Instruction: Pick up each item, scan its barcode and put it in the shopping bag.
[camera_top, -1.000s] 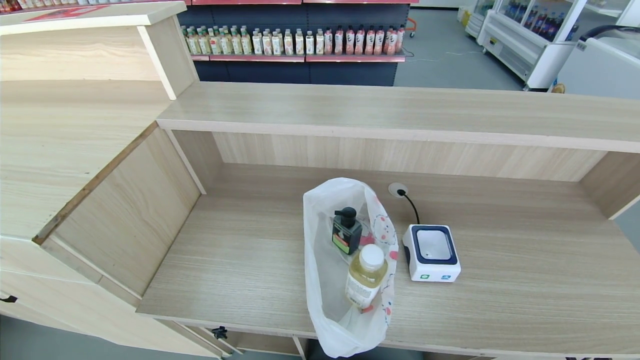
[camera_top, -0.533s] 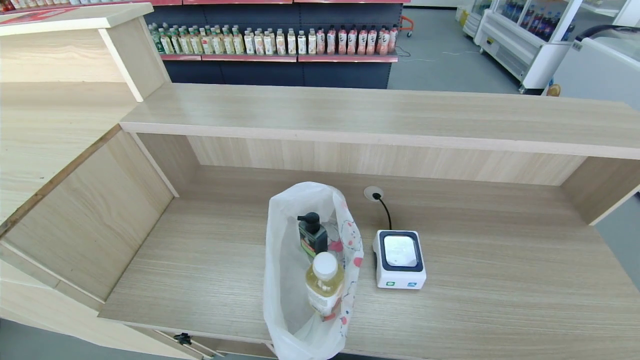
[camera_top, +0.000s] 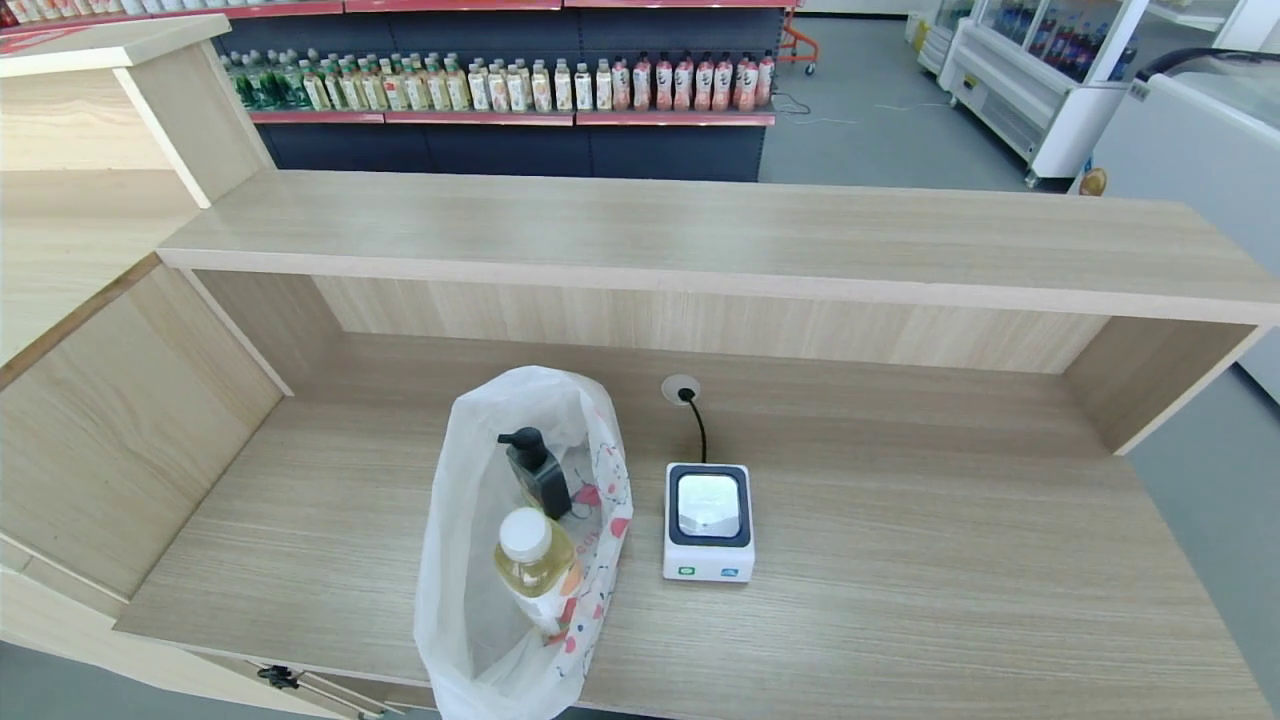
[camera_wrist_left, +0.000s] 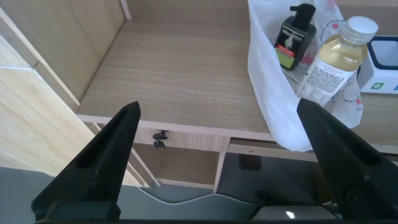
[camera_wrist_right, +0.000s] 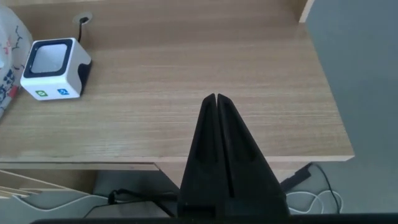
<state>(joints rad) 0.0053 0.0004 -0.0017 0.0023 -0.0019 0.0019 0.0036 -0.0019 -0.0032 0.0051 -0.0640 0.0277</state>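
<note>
A white plastic shopping bag (camera_top: 470, 520) stands open on the wooden counter (camera_top: 900, 560) near its front edge. Inside it are a black pump bottle (camera_top: 537, 470) and a yellow drink bottle with a white cap (camera_top: 535, 555). The white barcode scanner (camera_top: 708, 520) sits just right of the bag, its cable running to a hole in the counter. My left gripper (camera_wrist_left: 217, 118) is open, held low in front of the counter's edge, with the bag (camera_wrist_left: 273, 93) and both bottles ahead. My right gripper (camera_wrist_right: 216, 99) is shut on nothing, over the counter's front edge right of the scanner (camera_wrist_right: 53, 68).
A raised wooden ledge (camera_top: 700, 230) runs along the back of the counter, with side walls at both ends. A taller wooden unit (camera_top: 90, 250) stands on the left. Shelves of bottled drinks (camera_top: 500, 85) and a freezer (camera_top: 1060, 80) lie beyond.
I have moved sideways to the right, so the whole scene has slid leftward in the picture. The bag, the bottles and the scanner keep the same places on the counter.
</note>
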